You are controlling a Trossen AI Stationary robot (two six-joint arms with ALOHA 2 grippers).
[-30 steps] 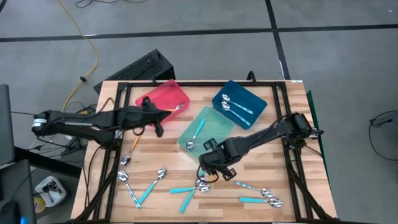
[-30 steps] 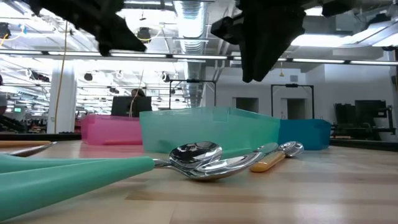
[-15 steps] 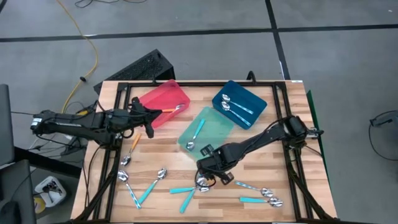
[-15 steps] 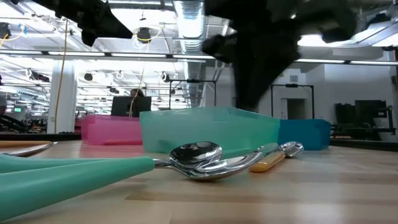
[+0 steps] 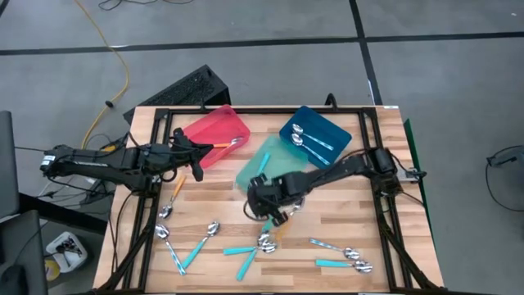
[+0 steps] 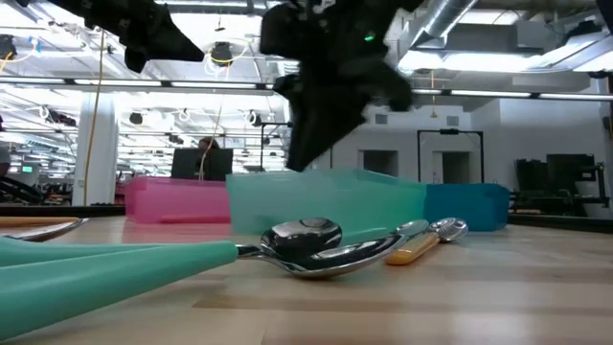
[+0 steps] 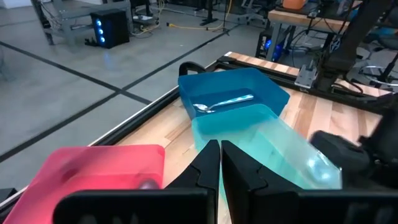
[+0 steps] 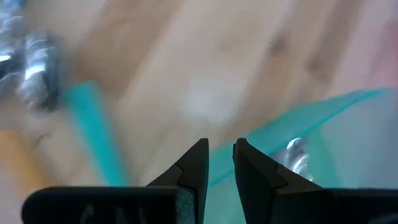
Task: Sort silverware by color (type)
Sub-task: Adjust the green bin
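Right fingers (image 8: 220,163) slightly apart, empty, above teal tray's (image 5: 274,164) near edge; left fingers (image 7: 220,163) together.

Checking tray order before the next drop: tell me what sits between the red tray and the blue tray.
In the high view, the teal tray lies between the red tray and the blue tray, set slightly nearer the loose spoons.

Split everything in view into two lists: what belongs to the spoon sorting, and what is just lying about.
Job:
- loose metal-bowled spoons with teal, orange and pale blue handles on the wooden table
- spoons already sorted into trays
- red plastic tray, translucent teal tray, blue tray
- right pincer and left pincer

Lying about:
- yellow cable on the floor
- black box behind the table
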